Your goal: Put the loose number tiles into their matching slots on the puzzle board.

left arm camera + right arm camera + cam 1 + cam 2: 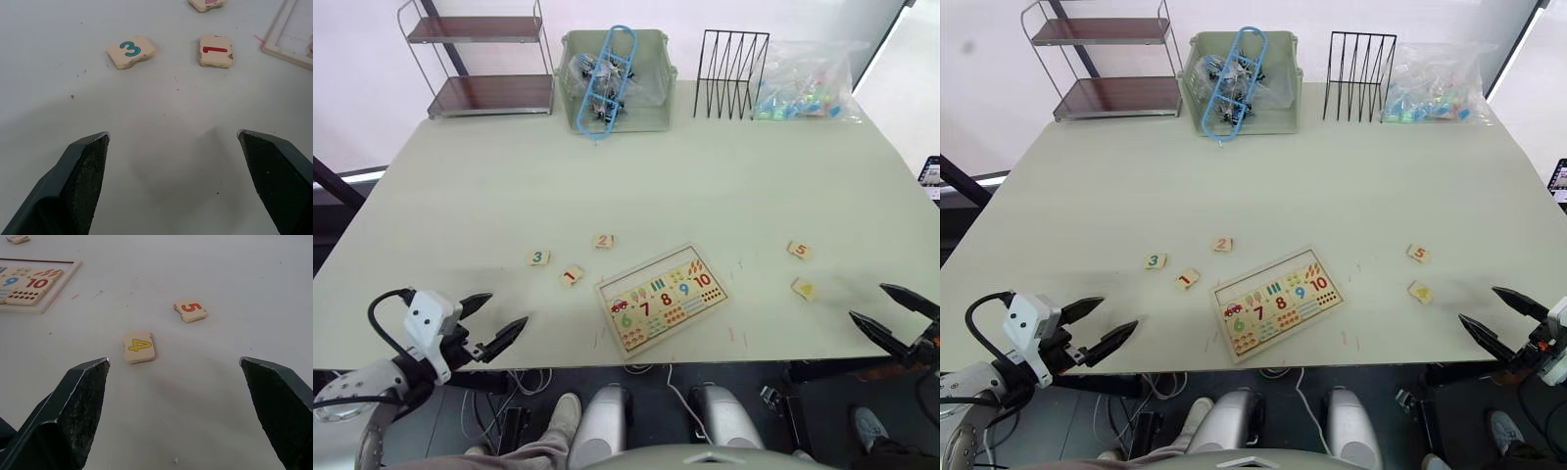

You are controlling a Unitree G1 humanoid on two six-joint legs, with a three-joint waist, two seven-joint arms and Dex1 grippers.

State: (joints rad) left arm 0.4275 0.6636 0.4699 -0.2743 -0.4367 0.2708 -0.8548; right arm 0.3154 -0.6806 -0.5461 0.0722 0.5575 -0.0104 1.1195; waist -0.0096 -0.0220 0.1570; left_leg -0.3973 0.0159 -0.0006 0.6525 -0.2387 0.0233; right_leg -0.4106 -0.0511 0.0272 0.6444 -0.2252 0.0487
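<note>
The puzzle board [662, 298] lies tilted near the table's front edge, its top row of slots [646, 273] bare. To its left lie tiles 3 [538, 258], 1 [573, 275] and 2 [603, 240]. Right of the board lie tiles 5 [799, 251] and 4 [804, 289]. My left gripper [494, 321] hangs open at the front left corner, a little short of tiles 3 [131, 51] and 1 [215, 50]. At the front right, my right gripper [891, 311] is open, with tile 4 [139, 346] just ahead of it and tile 5 [190, 310] beyond.
Along the far edge stand a two-tier metal shelf [487, 61], a green basket [615, 80] holding a blue clip, a black wire rack [730, 61] and a clear bag of colourful pieces [808, 81].
</note>
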